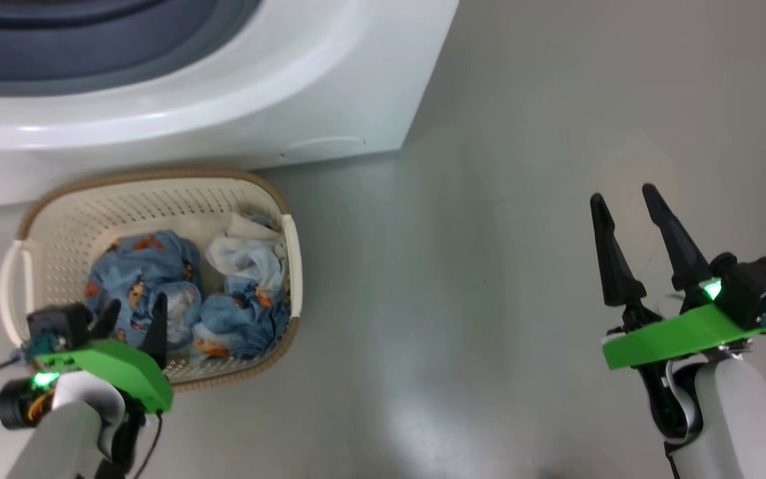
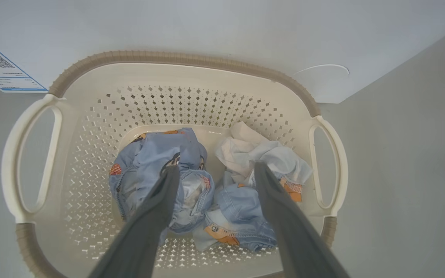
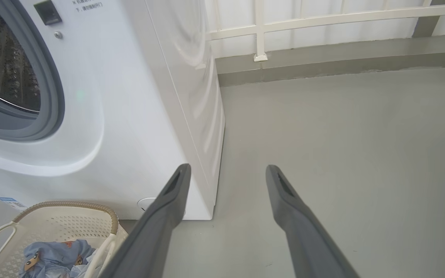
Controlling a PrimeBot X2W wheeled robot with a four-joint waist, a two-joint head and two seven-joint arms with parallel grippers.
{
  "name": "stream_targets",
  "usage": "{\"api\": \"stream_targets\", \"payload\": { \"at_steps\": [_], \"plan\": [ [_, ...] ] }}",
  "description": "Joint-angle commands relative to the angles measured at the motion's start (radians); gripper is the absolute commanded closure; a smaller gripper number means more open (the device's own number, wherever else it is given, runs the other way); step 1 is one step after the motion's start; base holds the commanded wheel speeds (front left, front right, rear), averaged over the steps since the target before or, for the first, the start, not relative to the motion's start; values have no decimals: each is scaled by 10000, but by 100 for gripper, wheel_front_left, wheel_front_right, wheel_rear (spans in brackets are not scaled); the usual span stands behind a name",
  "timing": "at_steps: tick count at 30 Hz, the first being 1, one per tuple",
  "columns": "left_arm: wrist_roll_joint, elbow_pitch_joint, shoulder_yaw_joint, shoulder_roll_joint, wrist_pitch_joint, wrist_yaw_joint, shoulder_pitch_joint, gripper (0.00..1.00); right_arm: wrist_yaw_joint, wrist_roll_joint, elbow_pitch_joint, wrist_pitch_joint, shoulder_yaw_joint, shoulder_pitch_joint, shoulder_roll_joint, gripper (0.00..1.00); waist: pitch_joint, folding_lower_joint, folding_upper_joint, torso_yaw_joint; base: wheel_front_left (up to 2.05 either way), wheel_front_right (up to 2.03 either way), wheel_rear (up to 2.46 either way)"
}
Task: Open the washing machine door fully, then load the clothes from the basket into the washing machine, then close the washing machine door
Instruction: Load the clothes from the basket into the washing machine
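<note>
Drum mouth [image 3: 2, 65] is exposed on the washing machine [image 3: 129, 116], so door-open looks done. Clothes [image 2: 160, 166] sit in the basket [image 2: 184, 58] at its front. My left gripper [image 2: 216, 168] hangs spread above them, empty; right gripper [image 1: 623, 193] spread, idle. Loading and closing not done yet.

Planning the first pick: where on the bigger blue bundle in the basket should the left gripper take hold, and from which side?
Take the blue bundle by its crumpled crest, probably from straight above through the basket's open top. It lies heaped on the basket floor with walls all round, ruling out a sideways approach; the top folds give the open left gripper something to pinch.
</note>
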Motion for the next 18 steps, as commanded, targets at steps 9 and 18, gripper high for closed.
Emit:
{"api": "stream_targets", "payload": {
  "at_steps": [9, 18],
  "plan": [
    [-414, 1556, -322, 791, -65, -15, -1373, 0, 17, -88, -379, -118, 435, -376, 179, 0, 1275, 0, 0, -454, 0, 0, 0],
    [-516, 2931, -417, 1178, 58, -13, -2639, 0, 17, -120, -534, -118, 551, -641, 264, 0, 1987, 0, 0, -584, 0, 0, 0]
  ]
}}
